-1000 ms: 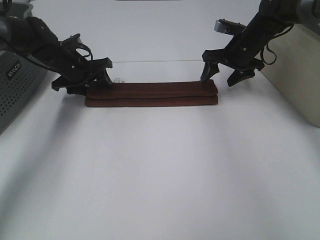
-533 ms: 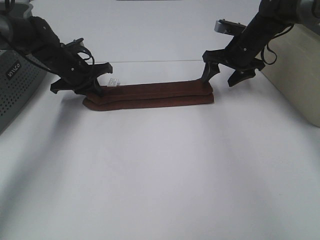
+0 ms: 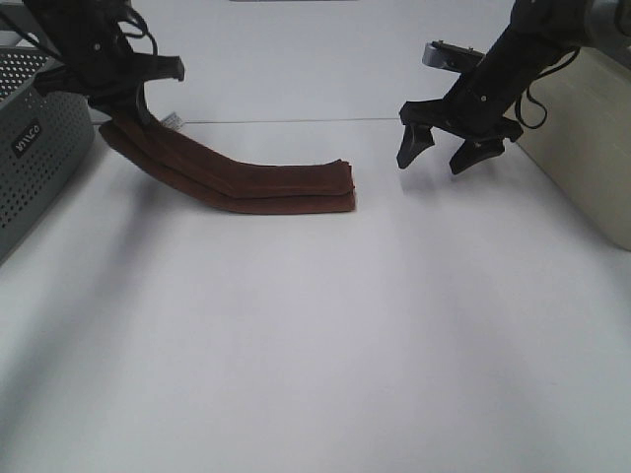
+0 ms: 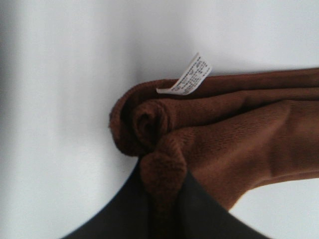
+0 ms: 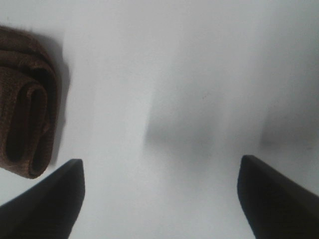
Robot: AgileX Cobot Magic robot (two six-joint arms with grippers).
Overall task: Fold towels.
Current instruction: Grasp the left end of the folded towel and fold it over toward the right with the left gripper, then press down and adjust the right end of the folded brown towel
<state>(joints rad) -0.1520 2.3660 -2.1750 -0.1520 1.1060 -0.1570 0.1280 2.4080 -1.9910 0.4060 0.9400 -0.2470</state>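
Observation:
The towel [image 3: 266, 182] is a dark reddish-brown cloth folded into a long narrow strip on the white table [image 3: 315, 325]. My left gripper [image 3: 126, 110] is shut on the strip's left end and holds it raised, so the strip slopes down to its right end, which lies on the table. The white tag [image 3: 172, 120] sticks out by the gripper. In the left wrist view the folded end [image 4: 199, 129] bunches between the fingers [image 4: 124, 214], tag [image 4: 187, 75] on top. My right gripper [image 3: 442, 153] is open and empty, right of the strip. The right wrist view shows the free end [image 5: 27, 99] and both fingers [image 5: 47, 206].
A grey perforated basket [image 3: 35, 148] stands at the left edge beside my left arm. A cream-coloured box [image 3: 592, 138] stands at the right edge behind my right arm.
My left gripper has lifted the towel's left end up and to the left, dragging the whole strip leftward. My right gripper stays in place, open.

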